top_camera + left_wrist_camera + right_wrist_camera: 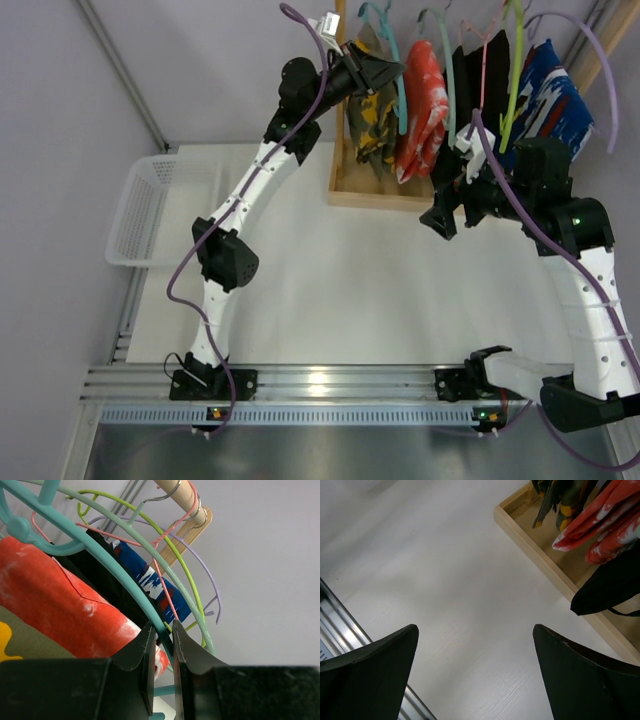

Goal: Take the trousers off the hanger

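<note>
Your left tool [162, 630] is clenched on the wire of a teal hanger [107, 557], at twelve o'clock of the worktop [445, 580]. The trousers hang there side by side: camouflage trousers [372, 125], then red-orange trousers [422, 105] at their three o'clock, then black trousers [490, 60]. Your right tool [475, 627] is released, with its jaws wide, above the worktop near two o'clock, beside the wooden tray [535, 550].

Spread fingers [370, 675] over table [445, 580]; trousers [600, 515] above tray [540, 560]
</note>
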{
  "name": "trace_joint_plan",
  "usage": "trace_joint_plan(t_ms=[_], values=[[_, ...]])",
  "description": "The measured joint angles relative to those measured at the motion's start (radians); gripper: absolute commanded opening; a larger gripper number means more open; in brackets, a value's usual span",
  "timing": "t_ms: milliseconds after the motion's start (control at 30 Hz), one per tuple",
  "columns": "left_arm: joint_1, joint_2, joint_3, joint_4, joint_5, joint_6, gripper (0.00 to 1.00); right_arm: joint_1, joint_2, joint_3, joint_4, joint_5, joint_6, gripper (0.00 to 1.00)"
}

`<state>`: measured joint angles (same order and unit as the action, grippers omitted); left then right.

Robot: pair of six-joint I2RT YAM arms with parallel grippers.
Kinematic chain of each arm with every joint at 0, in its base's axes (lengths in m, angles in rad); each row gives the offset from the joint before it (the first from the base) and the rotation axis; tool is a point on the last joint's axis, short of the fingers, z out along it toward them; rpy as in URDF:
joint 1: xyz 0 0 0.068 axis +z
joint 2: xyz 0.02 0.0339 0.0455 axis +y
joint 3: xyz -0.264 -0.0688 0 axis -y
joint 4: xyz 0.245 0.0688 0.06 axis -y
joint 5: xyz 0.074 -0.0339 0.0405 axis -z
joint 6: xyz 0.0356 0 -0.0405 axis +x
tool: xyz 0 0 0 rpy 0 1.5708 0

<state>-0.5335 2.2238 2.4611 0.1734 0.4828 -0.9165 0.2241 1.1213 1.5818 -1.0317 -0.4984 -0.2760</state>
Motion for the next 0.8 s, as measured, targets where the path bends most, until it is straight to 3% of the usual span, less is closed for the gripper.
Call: trace_joint_plan(t_ms=[800], values=[[-0.059,-0.001,0.032,0.007,-0.111,0.217,0.0,-0.004,0.02,-0.011,0.043,-0.005,0.0,0.99]])
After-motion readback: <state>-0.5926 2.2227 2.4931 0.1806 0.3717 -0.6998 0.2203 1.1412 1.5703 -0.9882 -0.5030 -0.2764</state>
